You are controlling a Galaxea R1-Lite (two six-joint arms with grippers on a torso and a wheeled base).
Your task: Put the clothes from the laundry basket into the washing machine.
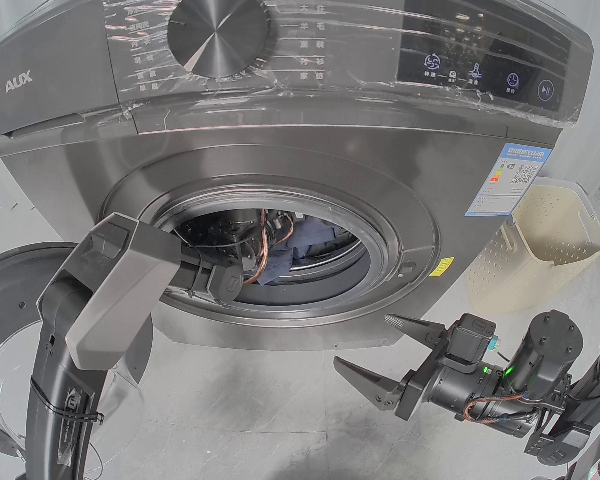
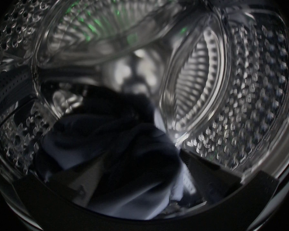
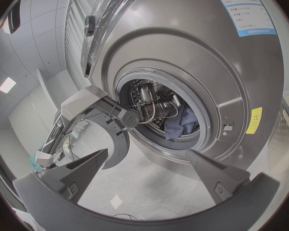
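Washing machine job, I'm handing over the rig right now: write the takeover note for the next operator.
Left end effector: open, inside the drum, over dark blue clothes.
Right end effector: open, empty, in front of the washing machine, below its opening.
Laundry basket: beside the machine on the robot's right; its inside is hidden.
Done: clothes in the drum; door open.
Left: withdraw left arm, check basket for more.

Pale grey floor (image 1: 280,401), small white square scrap (image 3: 116,201) on it, lit light panel (image 3: 7,84) beyond.
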